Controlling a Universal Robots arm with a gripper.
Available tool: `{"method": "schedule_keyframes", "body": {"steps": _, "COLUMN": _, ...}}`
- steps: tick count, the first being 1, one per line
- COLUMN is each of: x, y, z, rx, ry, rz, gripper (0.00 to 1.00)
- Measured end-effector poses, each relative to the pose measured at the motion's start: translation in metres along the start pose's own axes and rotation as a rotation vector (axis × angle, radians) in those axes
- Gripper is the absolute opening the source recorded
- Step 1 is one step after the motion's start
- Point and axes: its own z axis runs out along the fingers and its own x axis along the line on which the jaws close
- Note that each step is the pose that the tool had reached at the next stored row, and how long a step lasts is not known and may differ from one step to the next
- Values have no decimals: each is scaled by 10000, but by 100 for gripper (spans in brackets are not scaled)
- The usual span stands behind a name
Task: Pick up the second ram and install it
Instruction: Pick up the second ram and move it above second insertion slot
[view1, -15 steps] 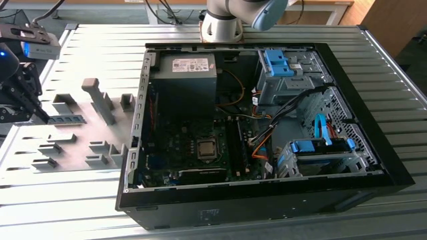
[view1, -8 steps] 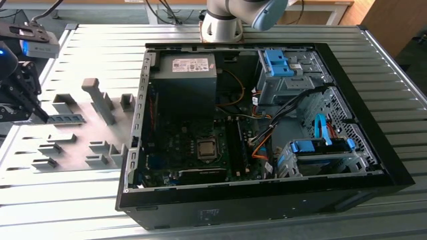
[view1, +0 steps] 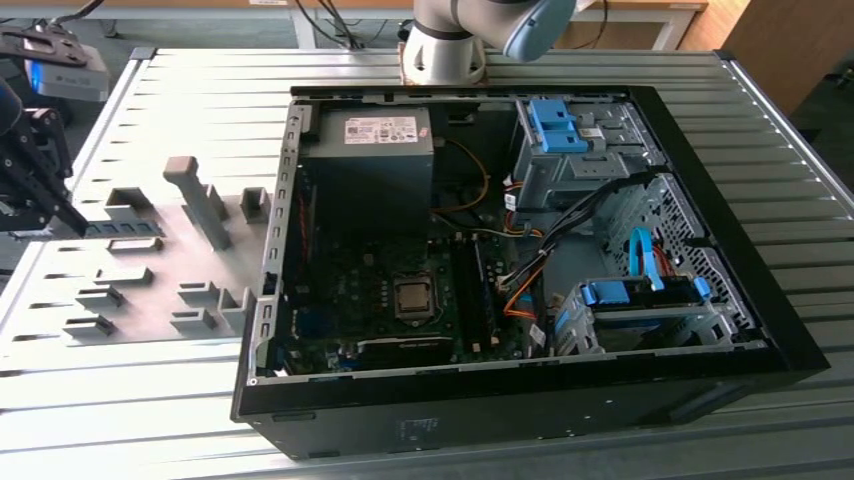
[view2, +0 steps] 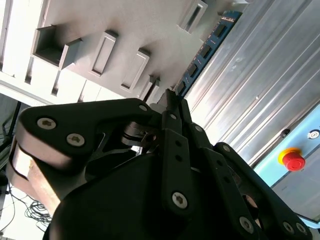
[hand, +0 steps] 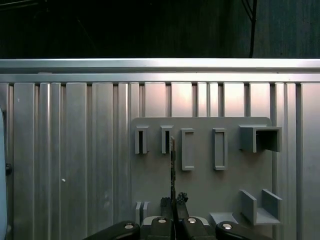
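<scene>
- second ram (view1: 127, 228): thin dark green stick over on the pale grey holder plate (view1: 147, 290), roughly 9 o'clock from the computer case (view1: 534, 410) in the exterior view. It's up on its long edge. Can't tell if it's seated in the plate or lifted a hair off it.
- The gripper (view1: 64, 222) is right at the end of the stick that points away from the case.
- In the first wrist view the stick (hand: 173, 160) is edge-on, just a skinny line running straight out from between the tips of the gripper (hand: 174, 204). The fingers are pinched in with a gap no wider than the board, so it looks clamped on the ram.
- In the second wrist view the black linkage of the gripper (view2: 171, 100) comes together at that same end. The stick (view2: 205, 50), with its little black chips, heads off diagonally from there.
- The plate carries a bunch of grey slotted blocks, and the tall block (view1: 200, 200) is at about 2 o'clock from the ram.
- Everything sits on a slatted aluminium table (view1: 174, 90).
- The case lies open side up. Inside it the power supply (view1: 374, 135) is at 11 o'clock, the CPU socket (view1: 414, 297) is near 7 o'clock, and a blue drive bracket (view1: 554, 125) is at 1 o'clock.
- The robot base (view1: 447, 55) stands at 12 o'clock, just beyond the case.
- A red button (view2: 293, 160) shows off past the table edge in the second wrist view.
</scene>
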Motion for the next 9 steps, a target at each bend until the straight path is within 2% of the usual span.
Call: {"method": "schedule_keyframes", "body": {"steps": 9, "x": -3, "y": -1, "z": -234, "rx": 1, "ry": -1, "rz": 1, "gripper": 14}}
